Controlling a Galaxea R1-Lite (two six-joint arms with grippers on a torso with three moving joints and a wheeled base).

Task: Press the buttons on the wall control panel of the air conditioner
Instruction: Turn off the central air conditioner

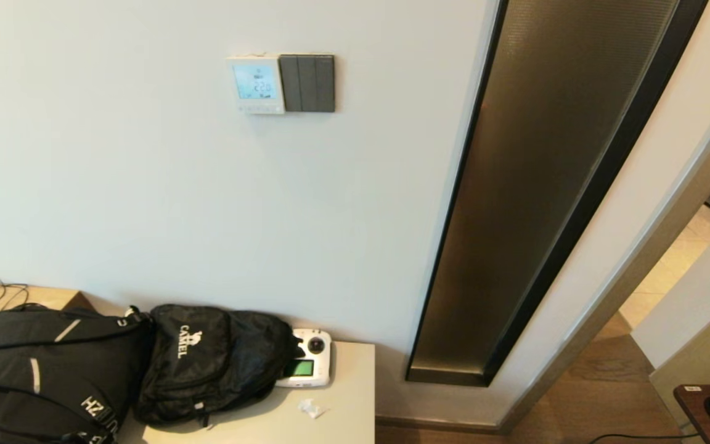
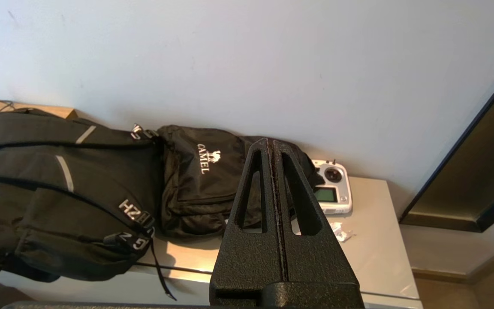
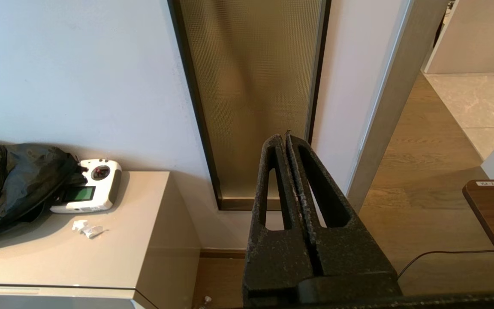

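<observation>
Your control panel (image 1: pixel 256 84) hangs on the wall touching the dark switch plate (image 1: pixel 308 83), buttons (image 1: pixel 259 108) along its bottom | left hand (image 2: pixel 271 148) closed, far below panel | right hand (image 3: pixel 284 139) closed, far below panel

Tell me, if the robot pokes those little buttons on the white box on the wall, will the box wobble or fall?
Probably not. The air conditioner's wall control panel sits flat against the wall, so it should stay put. The buttons along its bottom edge are tiny, so a fingertip could easily slip off or hit two. Both the left gripper and right gripper are shut and far from it.
</observation>
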